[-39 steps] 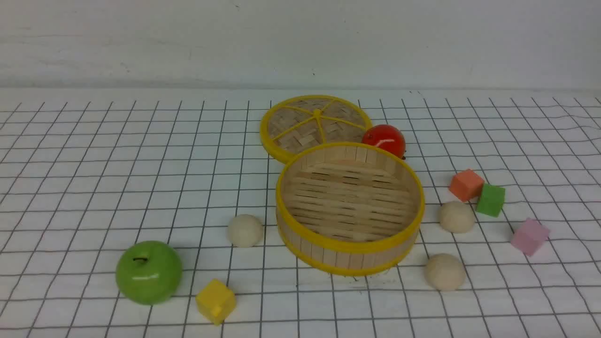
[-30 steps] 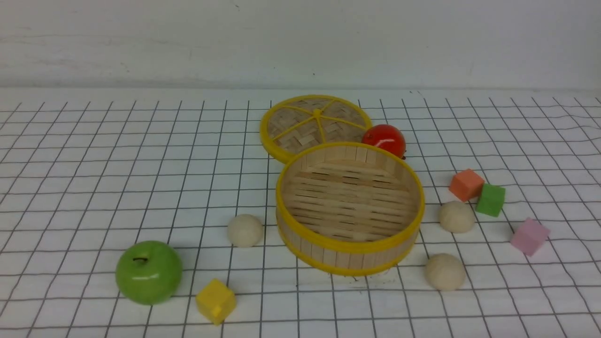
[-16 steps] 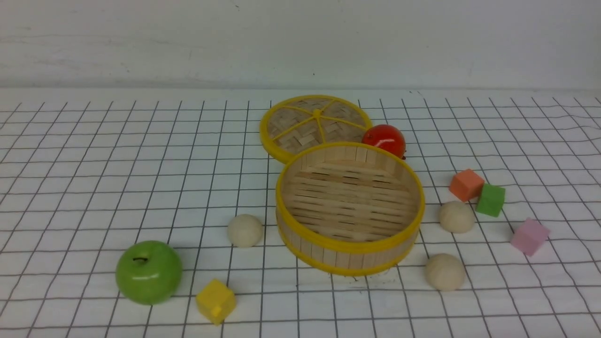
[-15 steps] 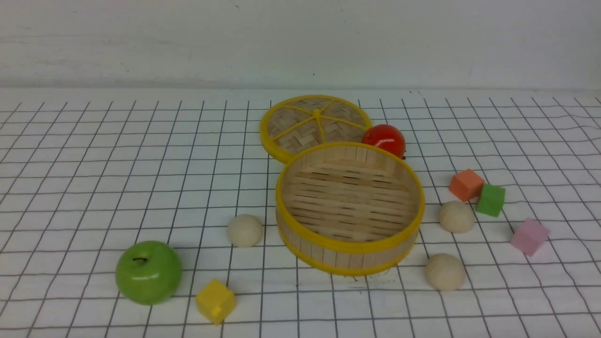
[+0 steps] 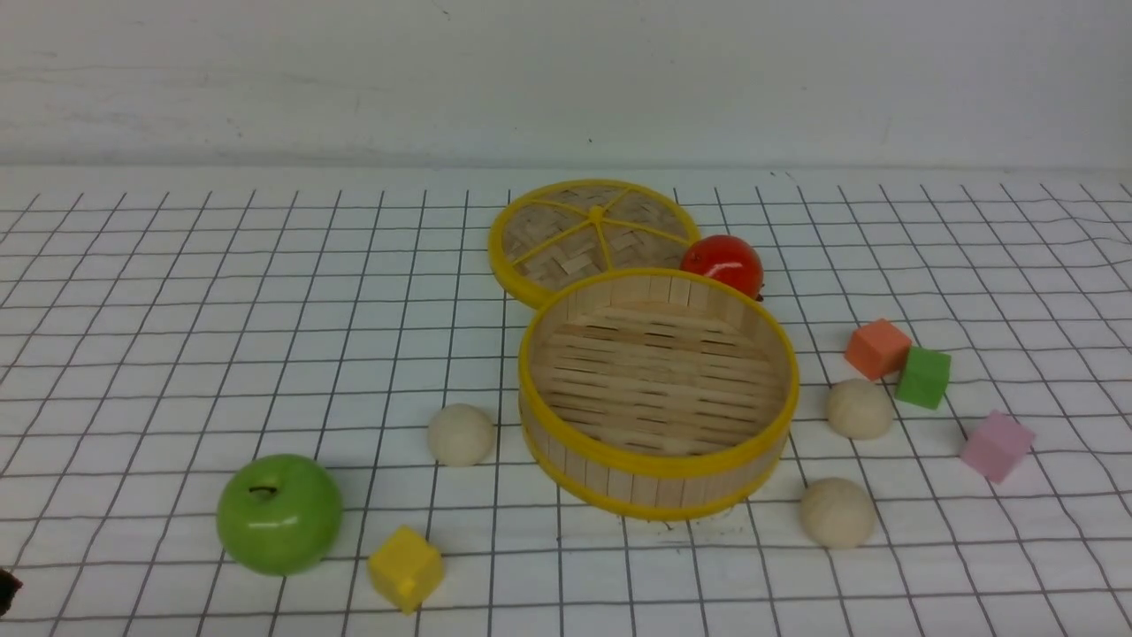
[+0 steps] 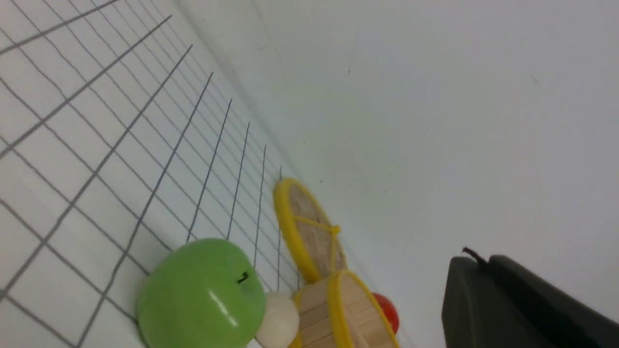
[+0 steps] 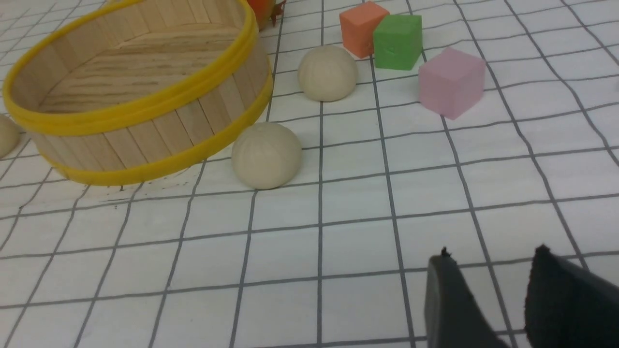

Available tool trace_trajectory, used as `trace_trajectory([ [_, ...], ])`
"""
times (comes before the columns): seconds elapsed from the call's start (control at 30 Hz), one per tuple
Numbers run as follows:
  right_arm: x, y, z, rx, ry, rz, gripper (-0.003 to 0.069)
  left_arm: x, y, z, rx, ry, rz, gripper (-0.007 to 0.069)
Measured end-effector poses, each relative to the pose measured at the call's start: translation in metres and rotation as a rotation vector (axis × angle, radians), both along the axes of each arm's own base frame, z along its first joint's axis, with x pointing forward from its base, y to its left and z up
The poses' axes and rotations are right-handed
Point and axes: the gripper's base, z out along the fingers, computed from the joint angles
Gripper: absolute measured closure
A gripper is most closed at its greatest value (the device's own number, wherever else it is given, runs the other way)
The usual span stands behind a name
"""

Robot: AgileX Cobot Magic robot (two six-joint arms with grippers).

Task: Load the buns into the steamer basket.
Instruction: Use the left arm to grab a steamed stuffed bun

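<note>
Steamer basket [image 5: 659, 482]: mid-tabletop, bunless. Buns [image 5: 462, 434]: three, all outside. Left gripper [image 6: 476, 256]: fingers nearly together. Right gripper [image 7: 493, 251]: fingers apart, unladen. Step, judged: approach; next, open left gripper over nearest bun.

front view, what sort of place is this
Probably a robot test bench or lab rather than a kitchen: a white surface ruled with a grid, a bare pale wall behind, and coloured blocks set out around the steamer basket.
</note>
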Motion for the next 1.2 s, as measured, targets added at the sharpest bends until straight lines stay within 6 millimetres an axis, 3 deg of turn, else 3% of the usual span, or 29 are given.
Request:
trace_trajectory([
  [0.2, 0.000, 0.000, 0.000, 0.000, 0.000, 0.000, 0.0419, -0.001, -0.001, 0.004, 0.068, -0.006, -0.004, 0.0597],
  [0.33, 0.000, 0.000, 0.000, 0.000, 0.000, 0.000, 0.0419, -0.006, -0.007, 0.029, 0.146, -0.018, -0.064, 0.0596],
  [0.4, 0.000, 0.000, 0.000, 0.000, 0.000, 0.000, 0.0419, -0.005, -0.014, 0.055, 0.289, 0.069, -0.144, 0.0596],
  [0.47, 0.000, 0.000, 0.000, 0.000, 0.000, 0.000, 0.0419, 0.001, -0.016, 0.067, 0.344, 0.137, -0.179, 0.0596],
  [0.53, 0.000, 0.000, 0.000, 0.000, 0.000, 0.000, 0.0419, 0.023, -0.022, 0.081, 0.464, 0.347, -0.274, 0.0596],
  [0.67, 0.000, 0.000, 0.000, 0.000, 0.000, 0.000, 0.0419, 0.072, -0.025, 0.084, 0.631, 0.646, -0.395, 0.0596],
  [0.73, 0.000, 0.000, 0.000, 0.000, 0.000, 0.000, 0.0419, 0.085, -0.025, 0.083, 0.645, 0.701, -0.418, 0.0596],
  [0.77, 0.000, 0.000, 0.000, 0.000, 0.000, 0.000, 0.0419, 0.109, -0.027, 0.080, 0.656, 0.776, -0.453, 0.0596],
  [0.8, 0.000, 0.000, 0.000, 0.000, 0.000, 0.000, 0.0419, 0.115, -0.028, 0.079, 0.659, 0.792, -0.460, 0.0596],
  [0.83, 0.000, 0.000, 0.000, 0.000, 0.000, 0.000, 0.0419, 0.140, -0.031, 0.076, 0.675, 0.842, -0.494, 0.0596],
  [0.9, 0.000, 0.000, 0.000, 0.000, 0.000, 0.000, 0.0419, 0.167, -0.037, 0.073, 0.708, 0.875, -0.545, 0.0600],
  [0.97, 0.000, 0.000, 0.000, 0.000, 0.000, 0.000, 0.0419, 0.192, -0.054, 0.071, 0.762, 0.891, -0.628, 0.0627],
  [1.1, 0.000, 0.000, 0.000, 0.001, 0.000, 0.000, 0.0419, 0.224, -0.110, 0.065, 0.923, 0.900, -0.829, 0.0638],
  [1.2, 0.000, 0.000, 0.000, 0.000, 0.000, 0.000, 0.0419, 0.249, -0.137, 0.065, 0.978, 0.914, -0.879, 0.0638],
])
